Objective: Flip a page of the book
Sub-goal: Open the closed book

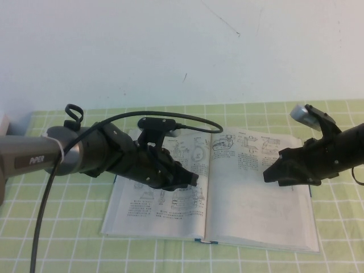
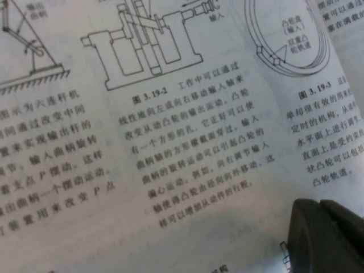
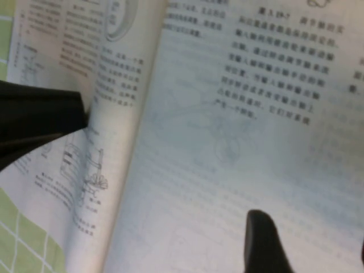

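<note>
— Where is the left gripper [image 1: 192,179] right now?

— Over the left-hand side of the open book [image 1: 170,224], low and close to the paper near the spine. Its wrist view shows one dark fingertip [image 2: 324,239] just above a printed column under a line drawing. That pincer is pressed together.

— And the right gripper [image 1: 267,175]?

— Over the right-hand page [image 1: 256,210], its tip pointing toward the spine. In its wrist view one finger [image 3: 261,242] shows low over the blank lower part of the paper; its far edge only just shows at the frame's side, with paper between the two, so the pincer looks spread and holds nothing. The left gripper appears there too, as a dark wedge [image 3: 40,122] across the gutter.

— How does the book lie?

— Open and flat on the table, spine toward the robot's middle. The page on the right has small drawings along its far part and mostly bare paper below; the left side is densely printed.

— Anything around it or in the way?

— A green checked cloth [image 1: 57,244] covers the table under the book. A black cable [image 1: 51,187] loops from the left arm [image 1: 34,159] over the book's far edge. Behind stands a plain pale wall [image 1: 170,51]. The left arm itself covers much of the left side.
</note>
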{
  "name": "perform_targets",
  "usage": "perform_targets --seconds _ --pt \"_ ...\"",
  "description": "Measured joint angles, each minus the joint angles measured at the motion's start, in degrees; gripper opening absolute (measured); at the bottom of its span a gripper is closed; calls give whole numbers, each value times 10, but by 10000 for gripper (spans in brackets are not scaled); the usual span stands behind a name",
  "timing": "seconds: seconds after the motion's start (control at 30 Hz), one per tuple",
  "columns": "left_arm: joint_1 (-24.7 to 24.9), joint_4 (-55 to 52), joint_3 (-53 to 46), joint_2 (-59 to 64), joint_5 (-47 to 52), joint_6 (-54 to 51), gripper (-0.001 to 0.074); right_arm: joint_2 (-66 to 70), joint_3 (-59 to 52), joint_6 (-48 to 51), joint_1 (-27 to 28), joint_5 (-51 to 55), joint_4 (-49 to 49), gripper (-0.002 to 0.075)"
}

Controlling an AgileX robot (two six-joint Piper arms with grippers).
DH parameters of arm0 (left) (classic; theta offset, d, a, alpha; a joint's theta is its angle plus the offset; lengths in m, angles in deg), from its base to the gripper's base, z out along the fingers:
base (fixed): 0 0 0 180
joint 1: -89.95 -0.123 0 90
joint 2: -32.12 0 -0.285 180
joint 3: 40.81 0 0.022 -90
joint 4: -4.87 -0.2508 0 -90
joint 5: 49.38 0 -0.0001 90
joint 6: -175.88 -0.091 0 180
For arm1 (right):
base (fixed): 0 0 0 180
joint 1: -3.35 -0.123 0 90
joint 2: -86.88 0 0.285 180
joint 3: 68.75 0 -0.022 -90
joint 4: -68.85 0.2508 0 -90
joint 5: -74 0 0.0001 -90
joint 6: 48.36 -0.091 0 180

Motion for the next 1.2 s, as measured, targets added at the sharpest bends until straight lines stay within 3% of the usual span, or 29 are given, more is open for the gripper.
perform_targets --seconds 0.23,0.53,0.67,0.87,1.2 --pt "0 0 0 0 1 0 -2 -5 10 25 0 5 11 355" --pt "0 0 0 0 1 0 -2 -28 51 -127 1 38 -202 355" --pt "0 0 0 0 2 0 -2 -28 38 -143 2 46 -230 355" --pt "0 1 0 0 2 0 -2 -14 35 -143 2 56 -229 355" --pt "0 10 0 0 2 0 -2 23 34 -51 8 69 -111 355"
